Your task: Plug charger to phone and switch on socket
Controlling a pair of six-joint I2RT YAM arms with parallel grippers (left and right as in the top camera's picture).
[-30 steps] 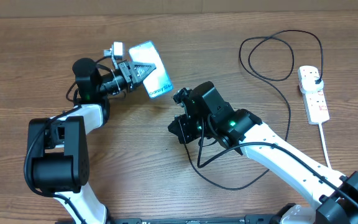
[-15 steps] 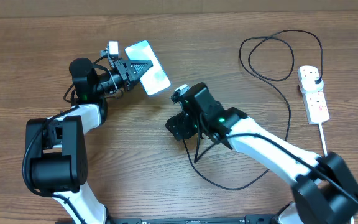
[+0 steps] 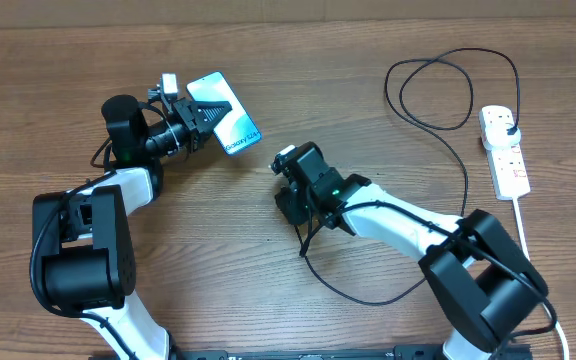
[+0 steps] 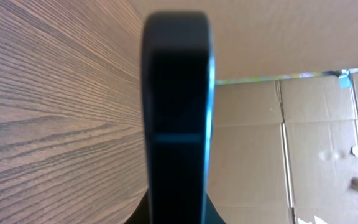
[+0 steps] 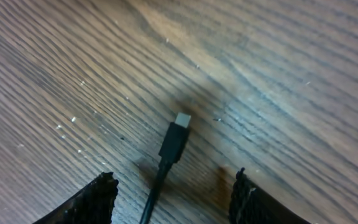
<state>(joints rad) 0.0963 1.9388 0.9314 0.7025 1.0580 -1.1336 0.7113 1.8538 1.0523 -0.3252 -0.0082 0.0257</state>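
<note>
The phone [image 3: 226, 112], its light-blue screen up, is held tilted above the table at upper left, with my left gripper [image 3: 200, 120] shut on one long side. Seen from the left wrist, the phone [image 4: 178, 118] stands edge-on as a dark bar between the jaws of the left gripper [image 4: 179, 214]. The charger cable [image 3: 465, 190] runs from its black plug [image 3: 506, 125] in the socket [image 3: 504, 152] at far right across to my right gripper [image 3: 290, 206]. The metal-tipped connector [image 5: 176, 138] lies on the wood between the spread fingers [image 5: 98, 199] of the right gripper [image 5: 174, 190], untouched.
The cable makes a big loop [image 3: 400, 82] at the back right and a slack curve [image 3: 368, 298] near the front. The socket's thick white cord [image 3: 524, 235] runs toward the front edge. Cardboard walls [image 4: 291, 124] stand behind the table.
My right gripper has opened and let go of the cable end, which now lies between its fingers; the arm came down. The left gripper swung the phone left and turned it.
</note>
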